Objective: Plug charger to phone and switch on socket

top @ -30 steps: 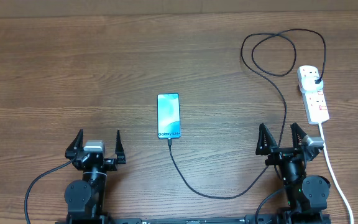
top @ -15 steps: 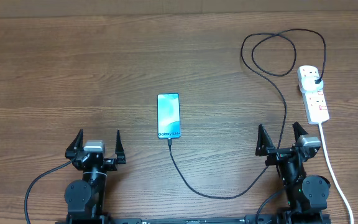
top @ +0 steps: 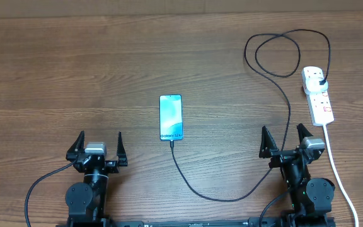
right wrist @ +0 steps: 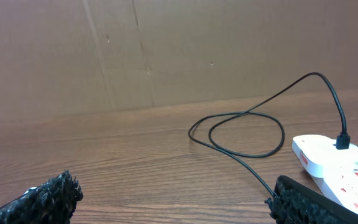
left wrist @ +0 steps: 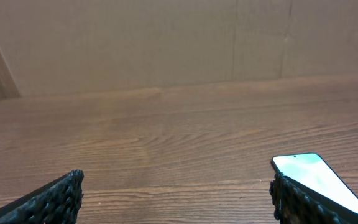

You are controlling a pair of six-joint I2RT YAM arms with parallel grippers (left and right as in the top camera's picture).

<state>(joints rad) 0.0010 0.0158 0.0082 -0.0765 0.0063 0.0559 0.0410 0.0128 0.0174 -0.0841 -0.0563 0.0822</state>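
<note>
Slim smartphone with lit blue screen lies at the middle of the brown wooden bench, thin black charger cable meeting its near short edge, looping right into the white power strip's far outlet. Left tool and right tool gape wide, empty, by the front edge.

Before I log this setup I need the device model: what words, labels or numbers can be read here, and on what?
"Galaxy S24+": on the lit screen of the phone, near the short edge facing the robot.
Red markings on the socket: too small to read.
Nothing else in view carries readable text.
</note>
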